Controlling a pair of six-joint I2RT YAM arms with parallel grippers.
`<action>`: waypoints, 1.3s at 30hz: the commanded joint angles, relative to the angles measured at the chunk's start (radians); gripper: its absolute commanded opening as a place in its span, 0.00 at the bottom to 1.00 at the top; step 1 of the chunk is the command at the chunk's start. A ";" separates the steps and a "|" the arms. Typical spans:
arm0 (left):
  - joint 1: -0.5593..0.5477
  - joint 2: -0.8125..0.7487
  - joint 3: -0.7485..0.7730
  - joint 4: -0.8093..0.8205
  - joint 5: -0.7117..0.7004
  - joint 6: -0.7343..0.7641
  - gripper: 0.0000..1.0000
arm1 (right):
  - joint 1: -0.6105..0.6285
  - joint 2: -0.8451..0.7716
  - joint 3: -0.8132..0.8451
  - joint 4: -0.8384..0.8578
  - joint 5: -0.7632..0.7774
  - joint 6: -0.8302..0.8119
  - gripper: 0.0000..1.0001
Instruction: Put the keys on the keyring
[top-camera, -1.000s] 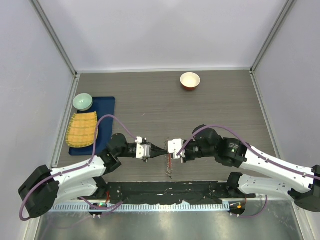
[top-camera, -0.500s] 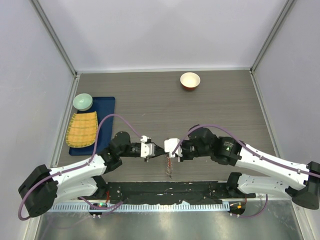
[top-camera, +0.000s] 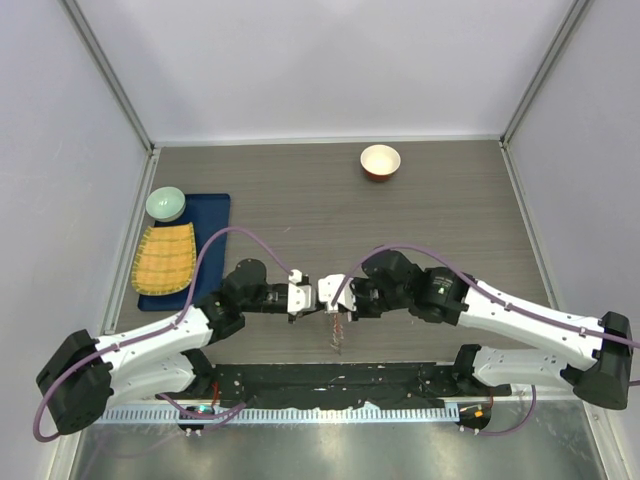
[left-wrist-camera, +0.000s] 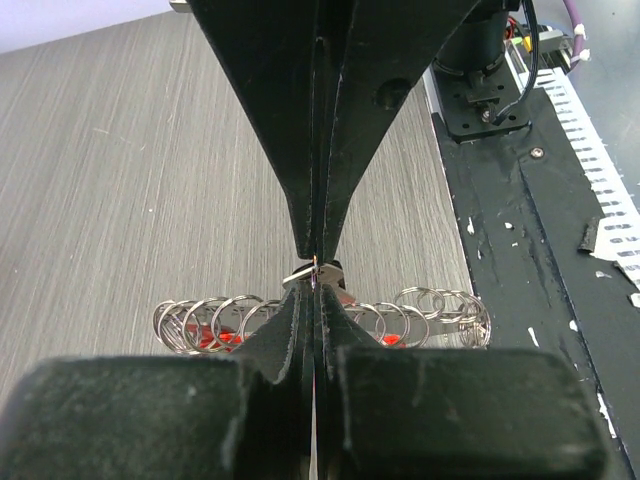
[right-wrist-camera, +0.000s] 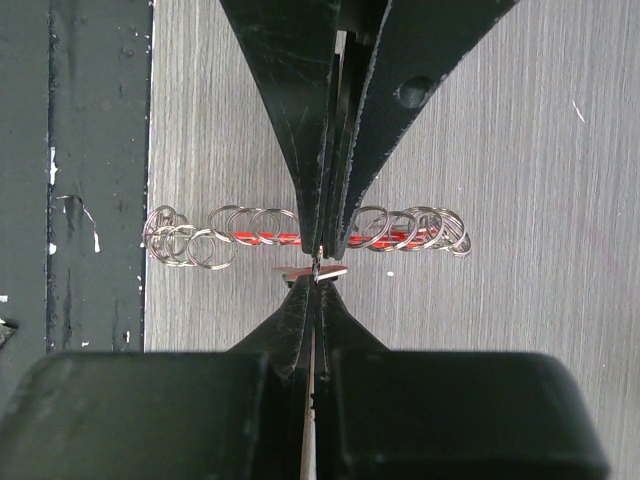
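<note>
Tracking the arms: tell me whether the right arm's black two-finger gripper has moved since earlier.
Yes. The right gripper moved down a little.

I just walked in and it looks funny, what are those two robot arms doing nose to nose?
The left pincer and the right pincer meet tip to tip, low over the grey wooden table. Both are shut, pinching a small flat silvery piece between them, likely a key. Just under them lies the keyring, a red bar with a row of silvery rings. The piece is not visibly on it yet.
</note>
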 joint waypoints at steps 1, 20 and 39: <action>-0.012 -0.019 0.064 -0.035 -0.003 0.025 0.00 | 0.011 0.015 0.076 0.067 -0.016 0.001 0.01; -0.041 -0.033 0.071 -0.141 -0.038 0.084 0.00 | 0.014 0.088 0.137 0.068 0.032 0.086 0.01; -0.078 -0.011 0.064 -0.106 -0.078 0.081 0.00 | 0.011 0.157 0.165 0.114 0.007 0.207 0.01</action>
